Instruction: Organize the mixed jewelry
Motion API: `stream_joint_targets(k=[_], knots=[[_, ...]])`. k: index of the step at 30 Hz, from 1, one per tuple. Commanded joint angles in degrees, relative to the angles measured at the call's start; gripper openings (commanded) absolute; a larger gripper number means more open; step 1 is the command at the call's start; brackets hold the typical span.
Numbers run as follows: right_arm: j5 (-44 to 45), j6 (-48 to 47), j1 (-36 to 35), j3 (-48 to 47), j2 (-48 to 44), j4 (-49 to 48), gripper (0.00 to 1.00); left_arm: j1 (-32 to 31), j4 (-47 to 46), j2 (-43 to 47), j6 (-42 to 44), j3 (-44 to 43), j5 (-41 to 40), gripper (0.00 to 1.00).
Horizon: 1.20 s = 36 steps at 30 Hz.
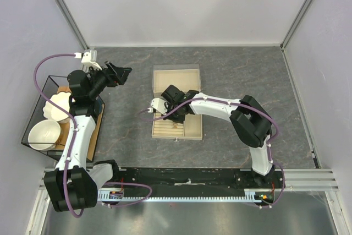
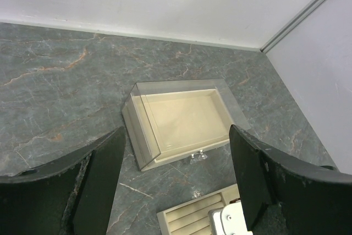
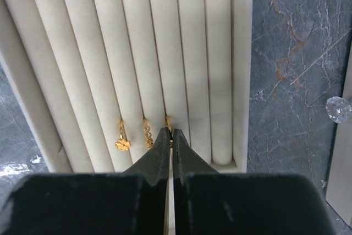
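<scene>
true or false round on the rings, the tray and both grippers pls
1. Three gold rings sit in grooves of the slotted tray. True.
2. The right gripper is wide open. False: it is shut, tips at the rightmost ring.
3. The left gripper is open and holds nothing. True.
4. A silver hoop lies in the shallow beige box. False: no hoop shows in it.

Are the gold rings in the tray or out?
In. Three rings stand tucked in the tray slots, one at the right gripper tip.
</scene>
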State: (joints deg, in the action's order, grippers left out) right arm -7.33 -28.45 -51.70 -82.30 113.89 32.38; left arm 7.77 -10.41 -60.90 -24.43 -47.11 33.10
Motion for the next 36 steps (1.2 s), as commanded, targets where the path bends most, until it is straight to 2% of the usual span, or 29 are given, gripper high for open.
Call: stream_joint_targets(k=[1,26,36], knots=[[1.7,-0.8,-0.9,-0.4,1.8,-1.0,0.00,0.5,-2.0,1.3,-1.7,-0.7,1.0,0.83],[4.3,-2.2,-1.4,1.1,3.5,-0.5,0.00,1.0,-2.7,1.1,-2.3,-0.4,2.1,0.83],[4.8,-2.3,-1.4,1.4,4.6,-0.7,0.06,1.2,-2.9,1.1,-2.1,-0.2,2.6,0.83]])
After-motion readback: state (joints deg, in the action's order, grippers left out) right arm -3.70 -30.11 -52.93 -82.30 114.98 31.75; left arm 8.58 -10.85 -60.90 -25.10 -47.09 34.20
